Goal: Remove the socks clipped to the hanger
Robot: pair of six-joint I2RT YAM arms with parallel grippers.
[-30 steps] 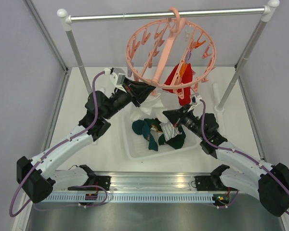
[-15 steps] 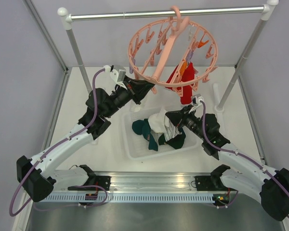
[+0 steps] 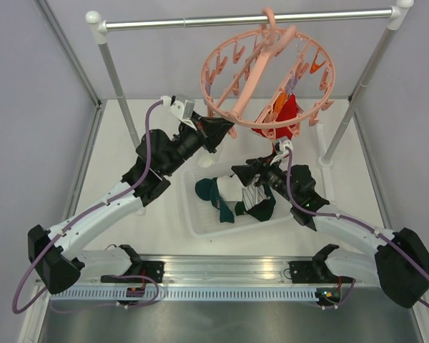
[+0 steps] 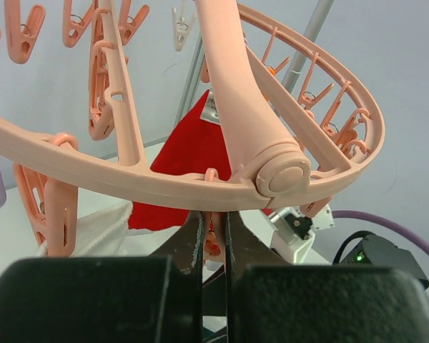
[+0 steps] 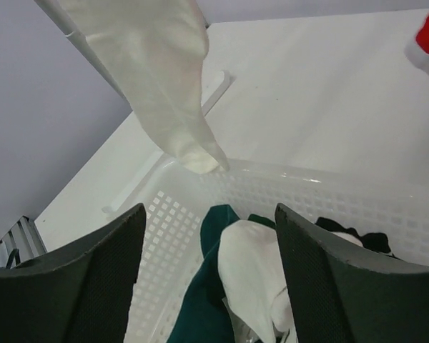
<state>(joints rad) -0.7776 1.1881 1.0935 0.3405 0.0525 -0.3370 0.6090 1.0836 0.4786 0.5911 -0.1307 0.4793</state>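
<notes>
Right end effector (image 5: 209, 214) just snapped wide open, so the dropped white sock (image 5: 250, 271) is now in the tray (image 5: 164, 229). Left end effector (image 4: 213, 218) stays pinched on a clip (image 4: 214, 246) of the hanger (image 3: 268, 78) above the tray. Red sock (image 3: 287, 111) and hanging white sock (image 5: 157, 78) remain.
</notes>
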